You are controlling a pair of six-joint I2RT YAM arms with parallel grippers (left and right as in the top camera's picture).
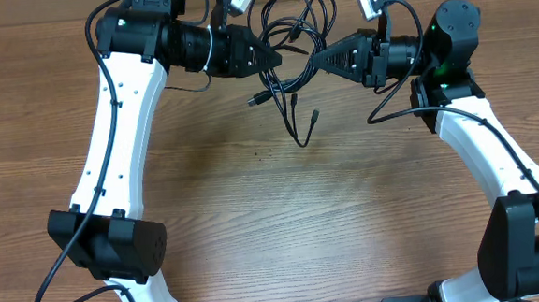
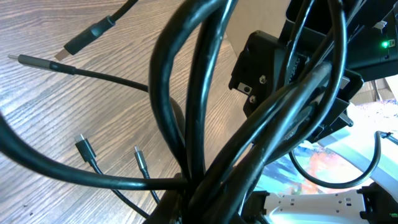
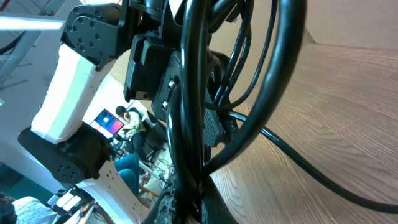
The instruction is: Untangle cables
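The cables (image 1: 292, 23) are a tangle of thin black cords held in the air at the back middle of the table. Loose strands hang down from it to small plug ends (image 1: 313, 115) well above the wood. My left gripper (image 1: 271, 61) is shut on the bundle from the left. My right gripper (image 1: 309, 67) is shut on it from the right, the two tips close together. In the left wrist view the cables (image 2: 193, 93) rise from my left gripper (image 2: 208, 208). In the right wrist view the cables (image 3: 193, 93) run up from my right gripper (image 3: 202, 202).
The wooden table (image 1: 274, 226) spreads out in front of both arms. Several plug ends (image 2: 81, 43) hang well above the wood in the left wrist view. The right arm's black body (image 2: 267, 68) sits close behind the bundle, and the left arm (image 3: 74, 81) fills the right wrist view's left side.
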